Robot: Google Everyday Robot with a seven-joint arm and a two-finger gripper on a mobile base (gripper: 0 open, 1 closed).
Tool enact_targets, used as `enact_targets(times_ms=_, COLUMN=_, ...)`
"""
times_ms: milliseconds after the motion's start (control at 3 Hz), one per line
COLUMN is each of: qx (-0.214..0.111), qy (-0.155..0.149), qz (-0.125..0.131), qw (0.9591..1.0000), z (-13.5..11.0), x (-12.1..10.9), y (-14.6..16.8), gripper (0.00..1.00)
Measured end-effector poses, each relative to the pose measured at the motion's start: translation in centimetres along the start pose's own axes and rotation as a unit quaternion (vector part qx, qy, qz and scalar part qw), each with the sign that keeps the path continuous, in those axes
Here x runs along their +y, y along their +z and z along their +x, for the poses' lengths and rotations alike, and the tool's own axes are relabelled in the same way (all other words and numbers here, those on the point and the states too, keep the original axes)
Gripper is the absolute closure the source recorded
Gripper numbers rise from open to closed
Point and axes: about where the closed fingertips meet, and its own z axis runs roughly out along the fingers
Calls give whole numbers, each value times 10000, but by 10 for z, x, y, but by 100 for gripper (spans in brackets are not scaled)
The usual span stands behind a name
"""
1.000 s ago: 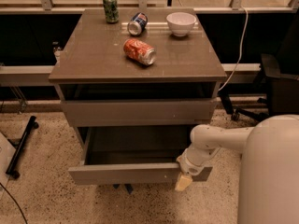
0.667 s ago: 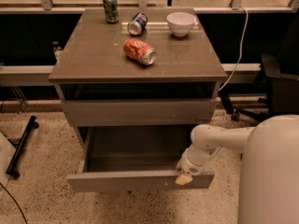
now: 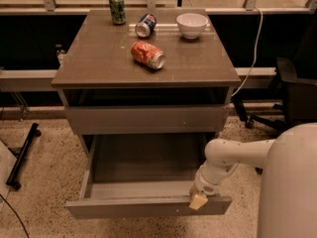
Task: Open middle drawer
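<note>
My smooth white plastic gripper rests on the matt grey-brown middle drawer's front edge. Above that drawer: glossy grey cabinet top, shiny red metal can.

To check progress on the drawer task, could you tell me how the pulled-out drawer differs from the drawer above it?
The middle drawer is pulled far out, its inside showing; the upper drawer sits pushed in. The gripper rests at the middle drawer's front edge; nothing touches the upper drawer. Both have flat grey-brown handle-less fronts.
</note>
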Motion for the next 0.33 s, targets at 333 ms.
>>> enact_targets(times_ms=333, qx=3, qy=-1, qz=-14, qw=10000, z=0, x=1, y=1, gripper=15)
